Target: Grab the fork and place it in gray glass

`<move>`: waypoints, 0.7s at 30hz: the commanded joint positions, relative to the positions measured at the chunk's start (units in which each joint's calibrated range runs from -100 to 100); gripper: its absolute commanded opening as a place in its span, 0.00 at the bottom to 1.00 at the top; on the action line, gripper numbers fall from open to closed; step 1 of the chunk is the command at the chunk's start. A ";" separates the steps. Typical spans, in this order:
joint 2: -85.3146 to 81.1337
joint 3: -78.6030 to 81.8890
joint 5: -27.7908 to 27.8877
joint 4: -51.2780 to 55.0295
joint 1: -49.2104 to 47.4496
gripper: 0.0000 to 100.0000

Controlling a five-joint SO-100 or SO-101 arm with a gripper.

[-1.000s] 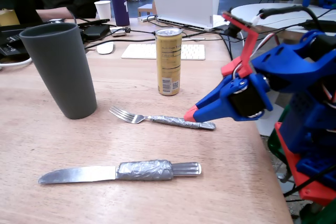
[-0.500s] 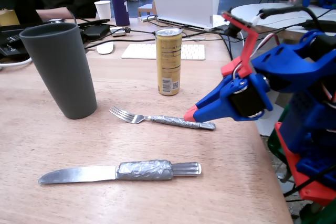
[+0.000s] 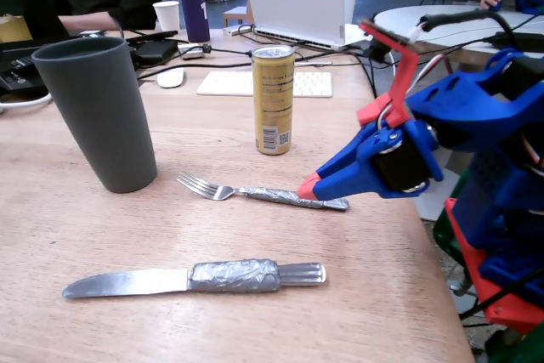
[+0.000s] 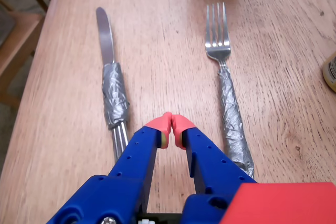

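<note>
Blue fingers tipped in red fill the near edge of the wrist view, where the hand [image 4: 171, 124] is closed on nothing, its tips pressed together above bare desk [image 4: 157, 51] between two utensils. Only the fixed view takes in the whole gray glass [image 3: 98, 112], standing far left, and the gold can [image 3: 274, 99] behind the fork [image 3: 255, 194]. From the wrist, the glass is cut off at the top edge and the can at the right. That view puts the fork just right of the hand and the knife [image 4: 113, 85] left. Whether the fingertips touch the fork's taped handle is hard to judge from the fixed view.
</note>
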 commanded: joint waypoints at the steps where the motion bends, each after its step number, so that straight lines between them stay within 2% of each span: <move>1: -0.63 0.43 0.05 0.18 -0.34 0.00; 13: 0.74 -2.59 0.20 0.09 -0.68 0.00; 16: 10.35 -12.22 0.20 1.08 -0.68 0.00; 21: 29.90 -36.86 0.44 1.90 0.85 0.00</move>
